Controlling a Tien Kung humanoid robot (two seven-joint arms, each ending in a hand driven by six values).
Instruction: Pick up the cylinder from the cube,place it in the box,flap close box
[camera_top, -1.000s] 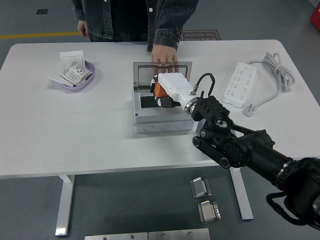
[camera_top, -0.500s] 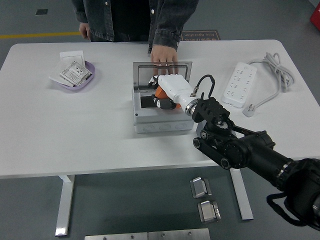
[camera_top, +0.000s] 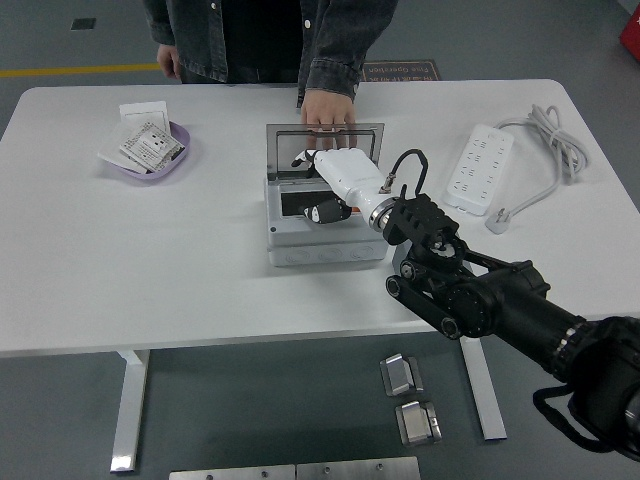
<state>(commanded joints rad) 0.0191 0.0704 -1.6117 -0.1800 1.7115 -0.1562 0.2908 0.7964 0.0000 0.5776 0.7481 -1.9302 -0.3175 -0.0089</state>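
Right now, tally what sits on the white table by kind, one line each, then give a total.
Grey box with its lid open: 1
White power strip with cable: 1
Purple dish holding paper packets: 1
Robot right hand reaching into the box: 1
Person's hand resting on the open lid: 1
Grey cube partly hidden by the robot's arm: 1
Total: 6

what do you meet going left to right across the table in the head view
purple bowl with packets → grey box with its lid up, the right hand reaching into it and a person's hand on the lid behind → grey cube, partly hidden by the robot's arm → white power strip → its cable and plug
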